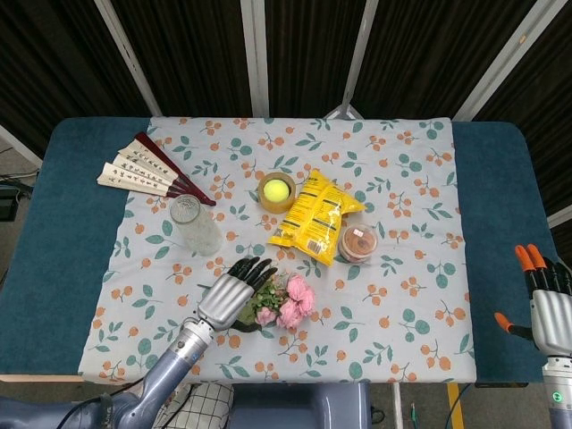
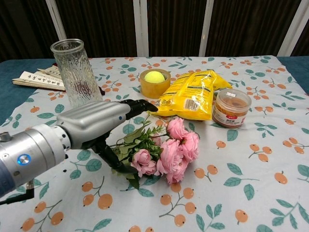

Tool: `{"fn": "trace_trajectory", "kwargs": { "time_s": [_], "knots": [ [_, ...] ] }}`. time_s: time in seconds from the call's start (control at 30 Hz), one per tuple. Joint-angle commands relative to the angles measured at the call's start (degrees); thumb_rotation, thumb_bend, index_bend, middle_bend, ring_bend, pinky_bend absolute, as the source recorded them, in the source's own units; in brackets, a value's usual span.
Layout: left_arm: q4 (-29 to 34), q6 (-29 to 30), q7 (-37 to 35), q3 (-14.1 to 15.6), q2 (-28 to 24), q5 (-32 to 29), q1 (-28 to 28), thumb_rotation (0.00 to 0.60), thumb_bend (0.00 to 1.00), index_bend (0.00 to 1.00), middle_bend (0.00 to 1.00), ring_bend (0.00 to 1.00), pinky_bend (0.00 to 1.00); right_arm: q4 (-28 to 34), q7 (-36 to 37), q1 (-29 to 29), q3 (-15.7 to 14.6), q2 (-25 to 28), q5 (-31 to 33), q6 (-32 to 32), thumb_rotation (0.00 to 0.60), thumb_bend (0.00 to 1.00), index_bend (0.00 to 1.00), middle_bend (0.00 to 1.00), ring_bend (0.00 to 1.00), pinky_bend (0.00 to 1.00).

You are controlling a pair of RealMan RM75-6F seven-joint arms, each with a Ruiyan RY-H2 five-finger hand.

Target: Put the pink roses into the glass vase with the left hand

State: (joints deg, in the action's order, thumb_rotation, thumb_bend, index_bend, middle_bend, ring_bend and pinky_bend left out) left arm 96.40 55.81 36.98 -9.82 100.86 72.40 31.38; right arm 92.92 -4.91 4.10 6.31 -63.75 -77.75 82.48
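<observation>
Surface: floral tablecloth (image 1: 402, 161).
Pink roses (image 2: 171, 150): lying flat, near the glass vase (image 2: 77, 77).
My left hand (image 2: 104, 121): fingers spread above the stems, holding nothing.
My right hand (image 1: 547, 308): spread, at the table edge.

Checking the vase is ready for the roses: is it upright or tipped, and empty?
Upright and empty. The vase stands on its base, mouth up, with only clear glass showing; the roses lie on the cloth.

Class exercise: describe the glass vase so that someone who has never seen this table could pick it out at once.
On the floral tablecloth, look to its left half, just in front of the folding fans. The glass vase stands upright there, behind the left hand: the only tall, clear, ribbed cylinder, and empty.
</observation>
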Motion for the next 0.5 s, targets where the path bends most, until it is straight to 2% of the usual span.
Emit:
{"fn": "trace_trajectory", "kwargs": {
  "time_s": [0.03,0.13,0.27,0.5],
  "knots": [
    [-1.2,-0.6,0.2,0.1,1.8,-1.7,1.1,0.600,0.00,0.04,0.02,0.00,0.08,0.0,0.1,0.0,0.0,0.1,0.0,0.0,0.600,0.12,0.00,0.00,0.00,0.00],
    [-2.2,-0.4,1.4,0.3,3.3,-2.7,2.0,0.600,0.00,0.04,0.04,0.00,0.09,0.0,0.3,-0.1,0.0,0.1,0.0,0.1,0.600,0.12,0.00,0.00,0.00,0.00],
    [-4.4,0.3,2.6,0.4,5.7,-3.1,3.0,0.600,0.01,0.05,0.09,0.01,0.18,-0.1,0.6,-0.1,0.1,0.1,-0.1,0.1,0.600,0.12,0.00,0.00,0.00,0.00],
    [-9.4,2.3,4.5,0.0,10.1,-3.9,4.2,0.600,0.10,0.12,0.16,0.08,0.21,-0.4,1.6,-0.2,0.4,0.1,0.6,-0.1,0.600,0.12,0.00,0.00,0.00,0.00]
  ]
}}
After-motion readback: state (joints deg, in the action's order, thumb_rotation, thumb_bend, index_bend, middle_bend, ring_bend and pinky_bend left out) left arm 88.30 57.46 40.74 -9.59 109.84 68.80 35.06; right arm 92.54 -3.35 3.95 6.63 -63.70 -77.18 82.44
